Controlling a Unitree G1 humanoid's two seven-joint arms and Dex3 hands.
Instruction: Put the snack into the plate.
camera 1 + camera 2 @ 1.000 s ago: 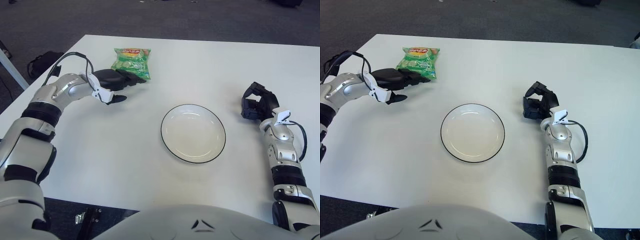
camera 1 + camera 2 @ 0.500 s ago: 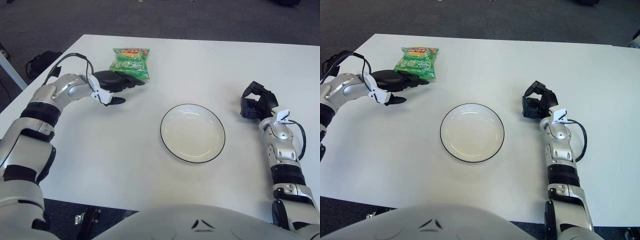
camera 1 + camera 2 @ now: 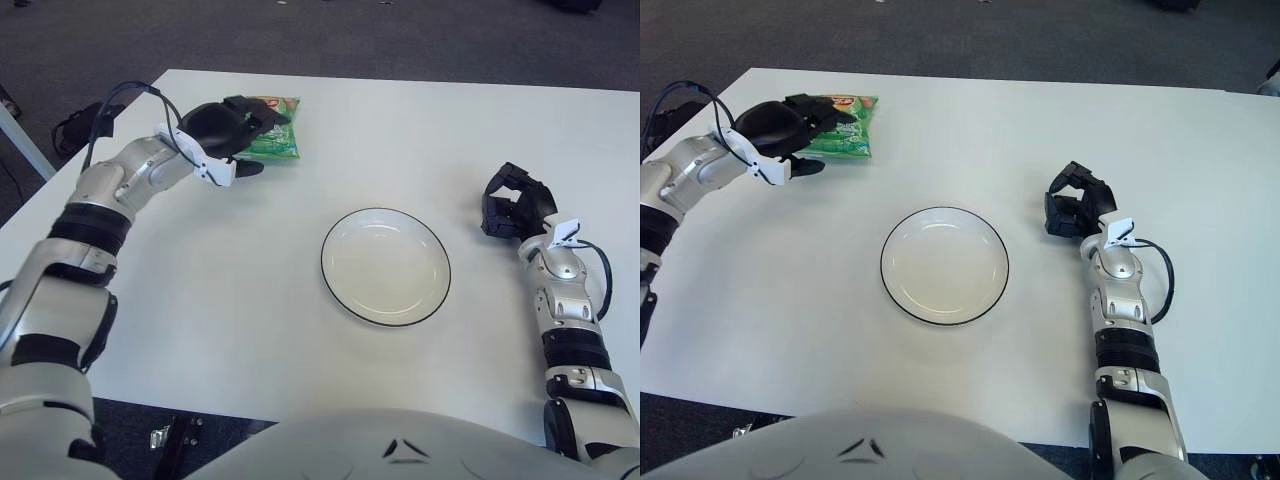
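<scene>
Covering crinkly green snack bag (image 3: 272,140) | left hand (image 3: 226,128) fingers apart, contact unclear | round plate (image 3: 386,266) | right hand (image 3: 514,203) curled

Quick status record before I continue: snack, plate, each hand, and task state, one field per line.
snack: green bag, far left of table, lying flat
plate: white, dark rim, table centre, nothing in it
left hand: over the bag's left end, fingers across it; grasp not confirmed
right hand: right of plate, fingers curled, holding nothing
task state: snack not yet in plate
</scene>
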